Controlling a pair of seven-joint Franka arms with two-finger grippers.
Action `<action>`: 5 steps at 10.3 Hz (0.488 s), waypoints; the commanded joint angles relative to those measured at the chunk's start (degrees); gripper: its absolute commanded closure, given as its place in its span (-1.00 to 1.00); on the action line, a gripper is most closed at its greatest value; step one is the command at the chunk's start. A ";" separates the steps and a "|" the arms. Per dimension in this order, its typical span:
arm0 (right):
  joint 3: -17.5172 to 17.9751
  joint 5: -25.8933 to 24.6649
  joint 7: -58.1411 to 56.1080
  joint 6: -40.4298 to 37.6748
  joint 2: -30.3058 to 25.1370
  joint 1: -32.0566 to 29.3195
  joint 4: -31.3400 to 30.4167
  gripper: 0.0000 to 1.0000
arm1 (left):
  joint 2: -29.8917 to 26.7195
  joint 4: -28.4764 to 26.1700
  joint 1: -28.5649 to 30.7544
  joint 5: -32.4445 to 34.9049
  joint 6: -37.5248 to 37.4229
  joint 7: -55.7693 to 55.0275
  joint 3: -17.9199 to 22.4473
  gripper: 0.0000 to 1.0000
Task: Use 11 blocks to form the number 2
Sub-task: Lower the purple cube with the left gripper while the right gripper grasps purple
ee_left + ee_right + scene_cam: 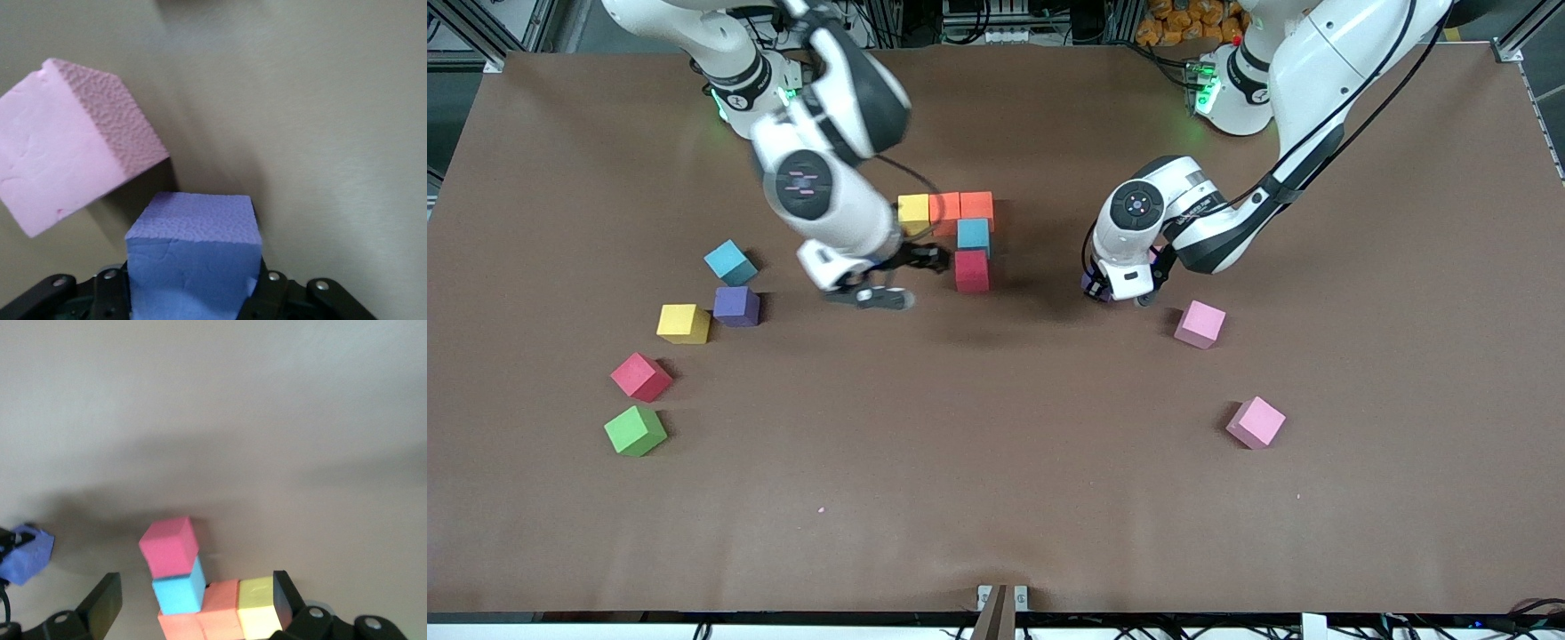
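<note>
Blocks forming the partial number 2 [959,233]: a row of yellow foam cube [913,213] and two orange foam cubes [962,211], with a light blue cube [973,236] and a red cube [972,270] nearer the camera. Bare brown table [996,462] lies open around it. The right gripper [901,278], fingers spread and empty, hovers beside the red cube. The left gripper [1110,291] is clamped on a purple foam cube [193,257], largely hidden in the front view, near a pink foam cube [1199,324].

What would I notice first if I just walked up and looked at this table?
Probably the little cluster of blocks mid-table, with a red block at its near end and the open right pincer beside it. Then the left pincer, shut on a purple block, next to a pink block.
</note>
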 commanded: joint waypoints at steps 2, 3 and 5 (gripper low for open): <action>0.64 -7.10 -12.04 3.47 -4.76 -10.57 -8.83 -1.00 | 0.48 7.21 -2.80 0.18 -4.70 -6.93 -0.33 0.96; 0.64 -7.30 -21.32 5.42 -5.20 -13.91 -11.03 -1.00 | 0.39 8.97 -5.08 -1.48 -5.41 -8.43 -0.33 0.95; 0.64 -7.22 -35.51 5.70 -4.42 -19.63 -11.93 -1.00 | 0.91 14.14 -9.21 -5.77 -9.35 -9.41 -0.33 0.95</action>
